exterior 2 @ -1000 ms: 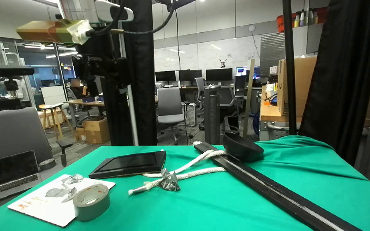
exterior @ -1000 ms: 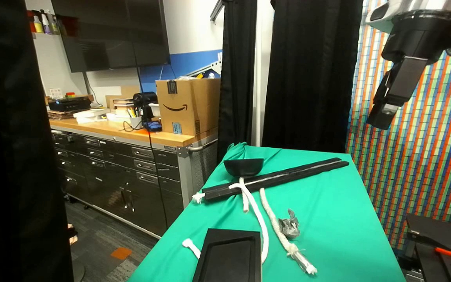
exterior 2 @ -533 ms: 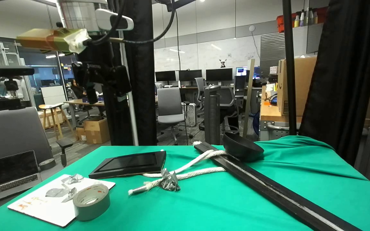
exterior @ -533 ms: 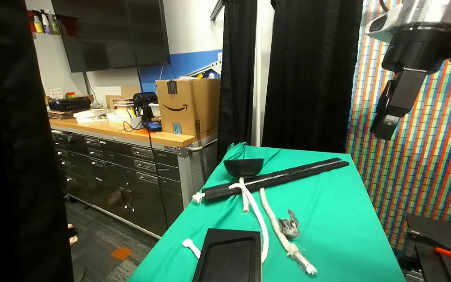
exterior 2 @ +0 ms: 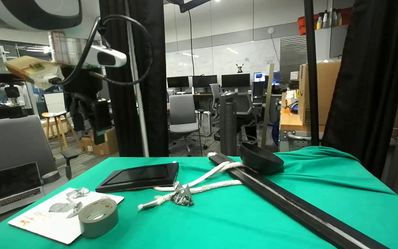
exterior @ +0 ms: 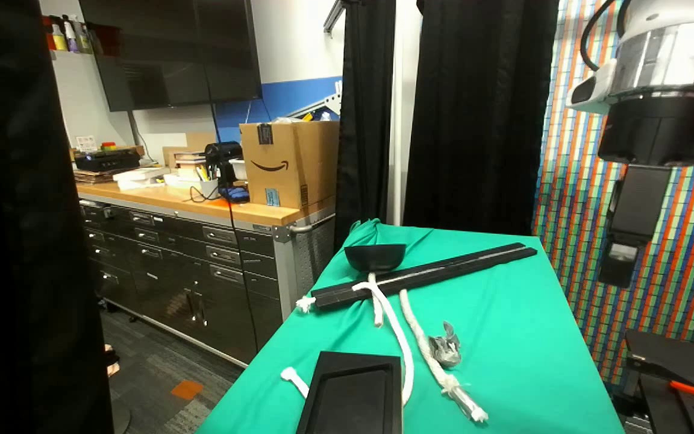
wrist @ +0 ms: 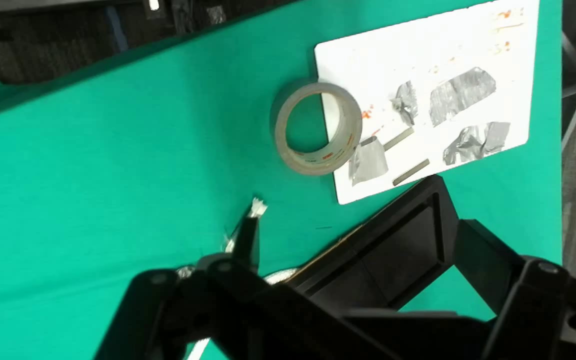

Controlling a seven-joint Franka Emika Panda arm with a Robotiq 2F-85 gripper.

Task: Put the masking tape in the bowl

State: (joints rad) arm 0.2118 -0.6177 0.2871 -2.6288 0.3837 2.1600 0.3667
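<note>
The masking tape [exterior 2: 100, 223] is a pale grey roll lying flat on the green cloth at the front left in an exterior view, against the edge of a white board. It also shows in the wrist view [wrist: 350, 122], above the jaws in the picture. The dark bowl [exterior 2: 261, 160] stands tilted by the black stick at the far side; it also shows in an exterior view [exterior: 375, 258] and is out of the wrist view. My gripper [exterior 2: 88, 129] hangs high above the table, also seen in an exterior view [exterior: 618, 259]. Its fingers are apart and empty in the wrist view [wrist: 360, 242].
A flat black slab [wrist: 418, 215] lies below the jaws. The white board [wrist: 418, 50] carries several grey tape scraps. A white rope [exterior 2: 216, 186] with a crumpled tape piece [exterior 2: 182, 195] runs to the long black stick [exterior 2: 299, 204]. A laptop [exterior 2: 9, 186] stands beside the table.
My gripper has come down and turned to point more straight down, shifting right in an exterior view and left in an exterior view. The tape and bowl have not moved.
</note>
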